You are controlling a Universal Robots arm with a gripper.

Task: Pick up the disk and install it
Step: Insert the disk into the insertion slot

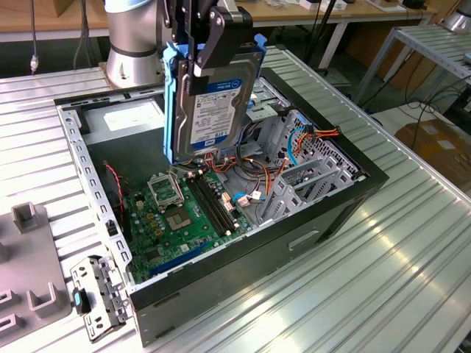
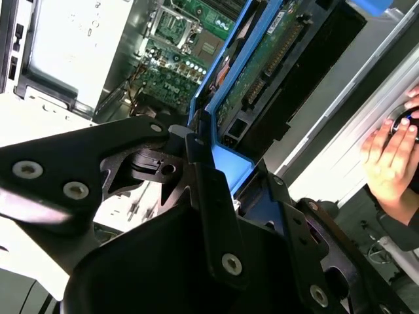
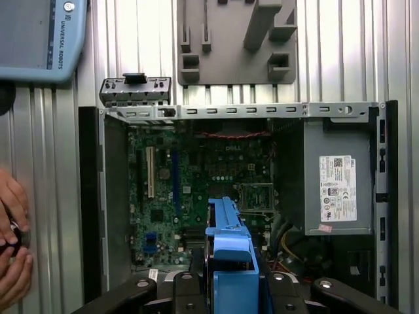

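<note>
Two black fingers (image 1: 221,35) are clamping the top edge of one upright disk (image 1: 215,110), hanging it over one open computer case (image 1: 265,268).

Disk (image 1: 213,110), upper centre of the exterior view: dark metal body, smooth white paper label and glossy blue plastic side rails, clamped in a matt black gripper (image 1: 200,59). Computer case (image 1: 85,165): bare grey sheet metal inside, black painted shell, glossy green circuit board (image 1: 173,220). Table (image 1: 383,265): ribbed brushed metal with a soft sheen; matt grey plastic block (image 1: 29,257) at lower left.
</note>
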